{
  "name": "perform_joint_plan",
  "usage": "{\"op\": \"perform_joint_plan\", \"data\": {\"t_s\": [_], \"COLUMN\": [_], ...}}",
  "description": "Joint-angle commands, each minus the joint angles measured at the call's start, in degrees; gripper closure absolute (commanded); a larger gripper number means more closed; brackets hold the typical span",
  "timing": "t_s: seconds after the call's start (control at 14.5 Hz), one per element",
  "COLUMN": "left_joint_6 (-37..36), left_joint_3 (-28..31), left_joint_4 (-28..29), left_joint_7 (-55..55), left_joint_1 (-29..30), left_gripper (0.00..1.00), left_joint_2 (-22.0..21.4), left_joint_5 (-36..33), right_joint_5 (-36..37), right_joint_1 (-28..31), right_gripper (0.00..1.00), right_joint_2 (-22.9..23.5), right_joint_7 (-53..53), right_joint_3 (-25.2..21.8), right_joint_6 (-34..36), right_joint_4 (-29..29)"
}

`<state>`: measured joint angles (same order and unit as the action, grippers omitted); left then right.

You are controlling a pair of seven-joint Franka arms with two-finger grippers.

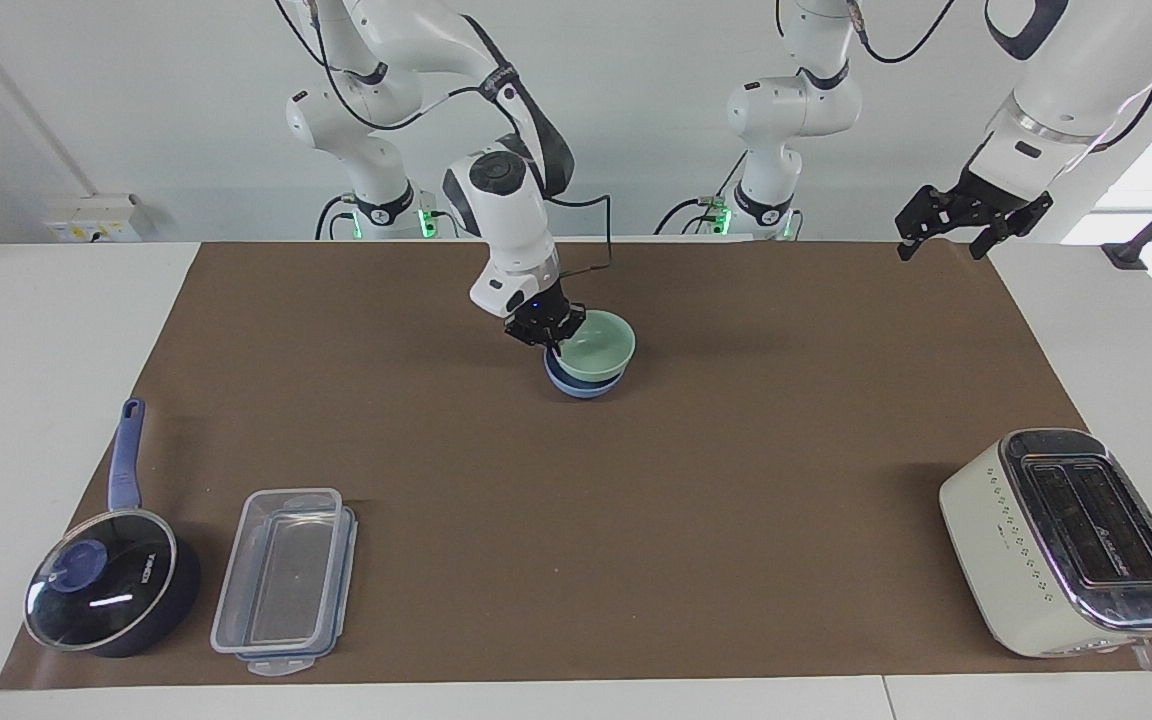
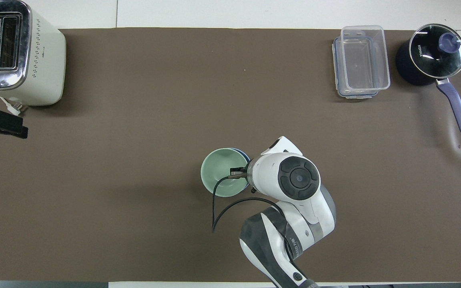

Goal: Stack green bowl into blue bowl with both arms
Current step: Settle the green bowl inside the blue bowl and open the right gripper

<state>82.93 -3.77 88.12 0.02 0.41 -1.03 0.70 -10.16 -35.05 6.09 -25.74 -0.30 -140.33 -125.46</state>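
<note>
Lettering shows in one place only: "KONKA" in white on the glass lid of the dark saucepan [image 1: 101, 597], which stands at the worktop [image 1: 696, 520] corner farthest from me at my right arm's end, with a clear lidded container [image 1: 283, 580] beside it. A cream toaster [image 1: 1066, 540] sits at the other corner of that edge; its small print I cannot read.

My right arm bends down over the middle of the worktop, toward the edge nearest me, wrist slightly tilted. My right gripper [image 1: 544, 331] has its jaws pinching the rim of the green bowl [image 1: 593, 349], one inside and one outside. The green bowl sits tilted and slightly off-centre in the blue bowl [image 1: 576, 385], whose rim shows as a crescent beneath it.

My left arm waits raised, my left gripper [image 1: 971, 216] over the middle of the worktop's edge at its own end, jaws spread.
</note>
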Motion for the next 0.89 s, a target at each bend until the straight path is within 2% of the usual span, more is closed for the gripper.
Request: {"op": "perform_joint_plan", "data": {"t_s": [0.0,0.21,0.83], "left_joint_6": [1.4,1.3,1.0], "left_joint_3": [-0.4,-0.4,-0.4], "left_joint_4": [2.2,2.2,2.2], "left_joint_7": [0.1,0.3,0.3], "left_joint_1": [0.5,0.8,0.8], "left_gripper": [0.0,0.0,0.0], "left_joint_2": [-1.9,-1.9,-1.9], "left_joint_5": [-1.2,-1.2,-1.2], "right_joint_5": [-1.0,-0.2,1.9], "right_joint_1": [0.3,0.4,0.4], "right_gripper": [1.0,1.0,1.0], "right_joint_2": [-0.3,-1.1,-1.3], "right_joint_7": [0.2,1.0,0.9], "right_joint_3": [-0.1,-0.1,-0.2], "right_joint_6": [-0.6,2.1,1.4], "right_joint_4": [-0.6,-0.6,-0.6]}}
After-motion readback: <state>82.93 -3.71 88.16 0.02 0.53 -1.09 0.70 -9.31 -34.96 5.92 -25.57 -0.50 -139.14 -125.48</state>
